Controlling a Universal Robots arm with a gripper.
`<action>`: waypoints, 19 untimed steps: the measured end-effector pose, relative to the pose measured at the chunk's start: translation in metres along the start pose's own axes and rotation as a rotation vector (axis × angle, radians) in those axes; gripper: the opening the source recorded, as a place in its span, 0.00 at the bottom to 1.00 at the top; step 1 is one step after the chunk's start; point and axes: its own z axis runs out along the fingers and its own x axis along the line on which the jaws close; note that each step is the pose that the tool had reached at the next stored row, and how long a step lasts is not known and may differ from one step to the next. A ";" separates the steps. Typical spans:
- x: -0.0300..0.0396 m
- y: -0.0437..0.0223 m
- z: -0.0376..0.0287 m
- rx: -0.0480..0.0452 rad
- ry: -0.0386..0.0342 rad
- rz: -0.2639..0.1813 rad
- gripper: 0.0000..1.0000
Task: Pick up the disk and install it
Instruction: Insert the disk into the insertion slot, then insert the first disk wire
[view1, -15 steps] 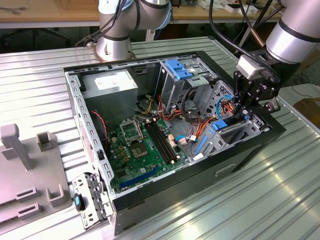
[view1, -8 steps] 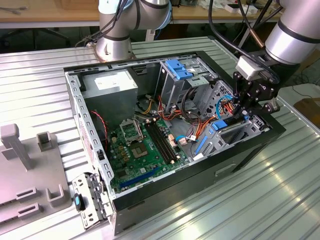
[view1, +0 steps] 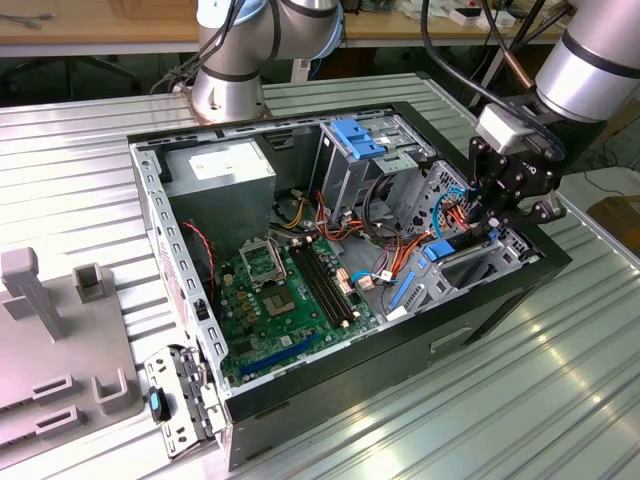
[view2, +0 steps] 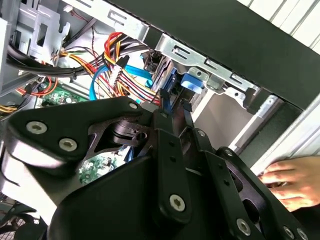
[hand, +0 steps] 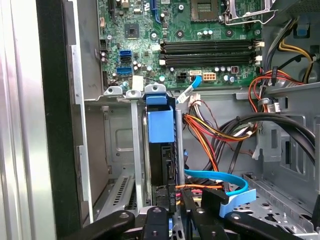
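Observation:
The disk (hand: 162, 162) stands on edge in a metal bay of the open computer case (view1: 400, 345), its blue carrier frame (hand: 161, 125) facing the motherboard. In the exterior view the disk (view1: 462, 250) sits low in the case's right corner, under my gripper (view1: 490, 218). My gripper (hand: 172, 216) reaches down into that corner, its black fingers (view2: 165, 120) shut on the disk's near edge. Between them a strip of the blue frame (view2: 169, 90) shows in the second wrist view. My gripper (view2: 175, 114) hides the rest of the disk there.
Bundles of coloured cables (hand: 220, 135) and a blue data cable (hand: 215, 177) lie right beside the bay. The motherboard (view1: 280, 290), grey power-supply box (view1: 220, 170) and blue-latched drive cage (view1: 355, 135) fill the case. A person's hand (view2: 290, 182) rests outside the case wall. A grey fixture (view1: 60, 340) stands at the exterior view's left.

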 end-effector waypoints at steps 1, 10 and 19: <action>0.0000 -0.0001 -0.0011 0.0000 -0.0001 0.000 0.24; 0.0000 -0.0001 -0.0014 0.0000 0.0000 0.000 0.11; 0.0042 0.0070 -0.0027 0.0000 0.0003 -0.001 0.11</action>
